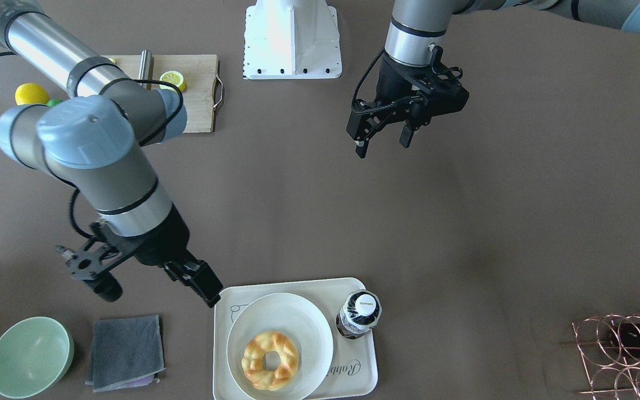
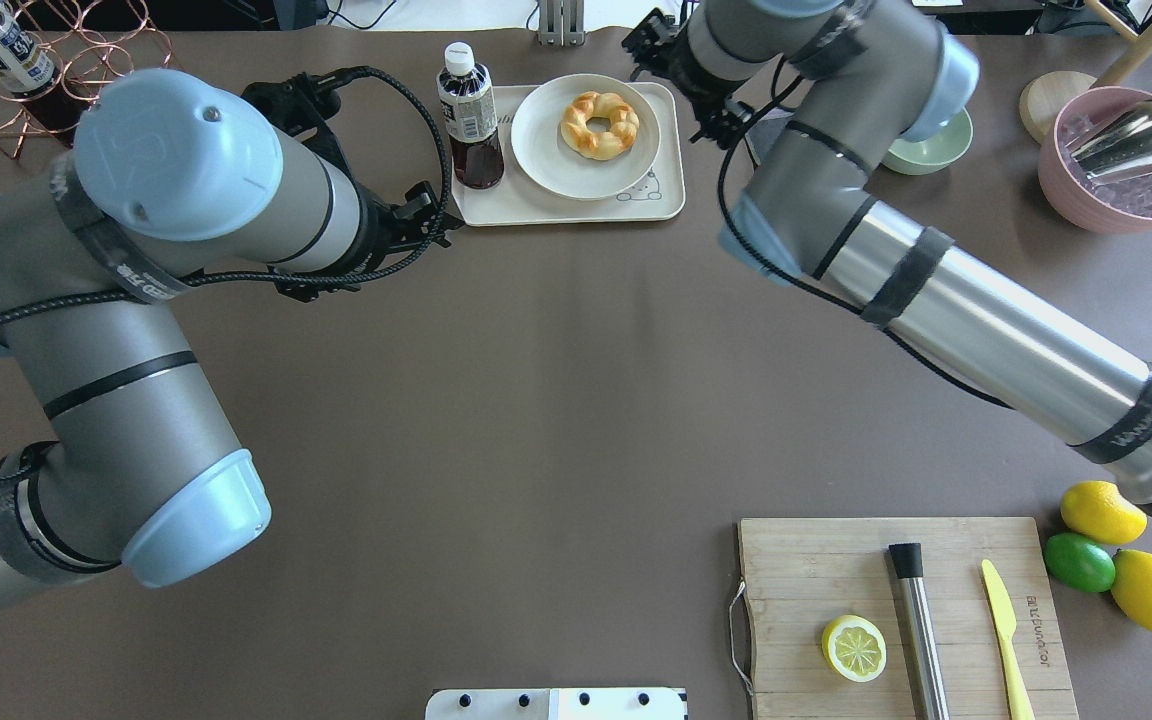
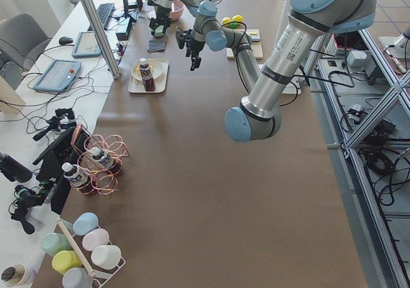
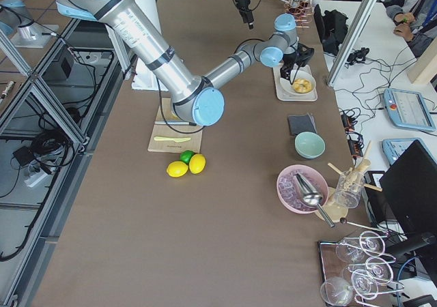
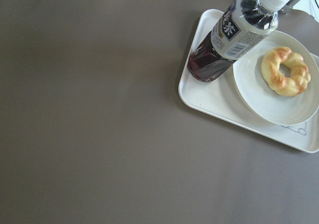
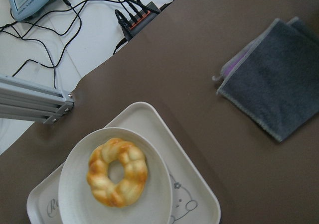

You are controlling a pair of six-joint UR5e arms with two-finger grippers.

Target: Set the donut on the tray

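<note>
Fingers point(image 1: 204, 289) of the right gripper point(image 1: 156, 290) are standing wide apart and gripping nothing, one of them hanging right at the corner of the tray point(image 1: 221, 355). The donut point(image 1: 270, 361) is lying on a white plate point(image 1: 298, 319) on that tray, close beside this gripper, with a bottle point(image 1: 359, 314) standing past the plate. A grey cloth point(image 1: 125, 353) is lying on the gripper's other side. The left gripper point(image 1: 384, 141) is also hanging open and empty, well apart from the tray, above the brown table point(image 1: 464, 250).
</note>
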